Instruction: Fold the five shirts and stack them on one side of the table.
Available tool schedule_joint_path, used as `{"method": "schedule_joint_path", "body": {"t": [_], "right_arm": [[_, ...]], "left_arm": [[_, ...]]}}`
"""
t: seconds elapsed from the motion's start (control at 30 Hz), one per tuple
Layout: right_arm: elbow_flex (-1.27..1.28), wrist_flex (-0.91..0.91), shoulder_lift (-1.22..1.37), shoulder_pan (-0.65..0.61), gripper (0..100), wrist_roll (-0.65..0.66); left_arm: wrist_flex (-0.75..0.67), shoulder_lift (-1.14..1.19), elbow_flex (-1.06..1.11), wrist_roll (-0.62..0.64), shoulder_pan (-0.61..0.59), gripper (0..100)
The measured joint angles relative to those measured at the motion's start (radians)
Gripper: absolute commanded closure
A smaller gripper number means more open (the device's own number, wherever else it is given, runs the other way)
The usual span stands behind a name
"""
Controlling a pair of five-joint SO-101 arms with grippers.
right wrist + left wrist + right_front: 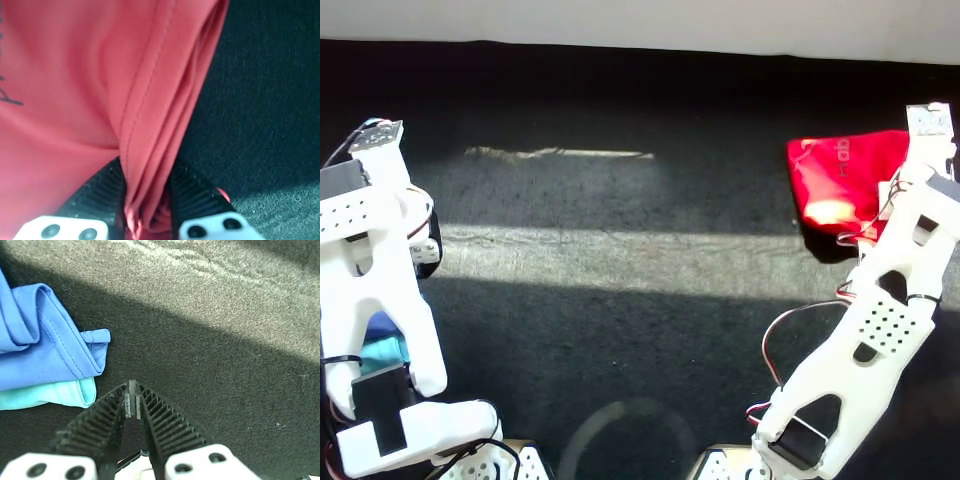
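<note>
A red shirt (840, 175) lies bunched at the table's far right, partly under the right arm. In the right wrist view my right gripper (145, 175) is shut on a fold of that red shirt (75, 90), cloth pinched between the black ridged fingers (102, 187). A folded blue shirt (35, 345) rests on a turquoise one (55, 394) at the table's left edge; in the high view the blue and turquoise stack (382, 340) peeks out beside the left arm. My left gripper (132, 396) is shut with nothing in it, just beside the stack's corner, above the dark mat.
The table is covered by a dark mat (620, 330) with a bright band of sunlight (620, 255) across the middle. A white wall edge runs along the back. Both arm bases stand at the near edge.
</note>
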Motion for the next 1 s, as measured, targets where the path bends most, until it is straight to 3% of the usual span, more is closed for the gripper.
{"method": "schedule_joint_path", "body": {"t": [0.23,0.5,0.67,0.8,1.0], "right_arm": [[-0.212,0.245,0.018,-0.029,70.4,-0.032],[-0.528,0.453,0.021,-0.063,70.1,-0.055],[-0.638,0.569,0.021,-0.066,70.1,-0.055],[-0.783,0.738,0.021,-0.101,70.1,-0.055],[-0.832,0.778,0.021,-0.121,70.2,-0.120]], "left_arm": [[0.000,0.000,0.000,0.000,-0.002,85],[0.015,0.000,-0.011,0.000,-0.002,82],[0.092,0.000,-0.132,-0.003,-0.017,81],[0.133,0.000,-0.256,-0.011,-0.126,81],[0.091,0.000,-0.310,-0.222,-0.393,81]]}}
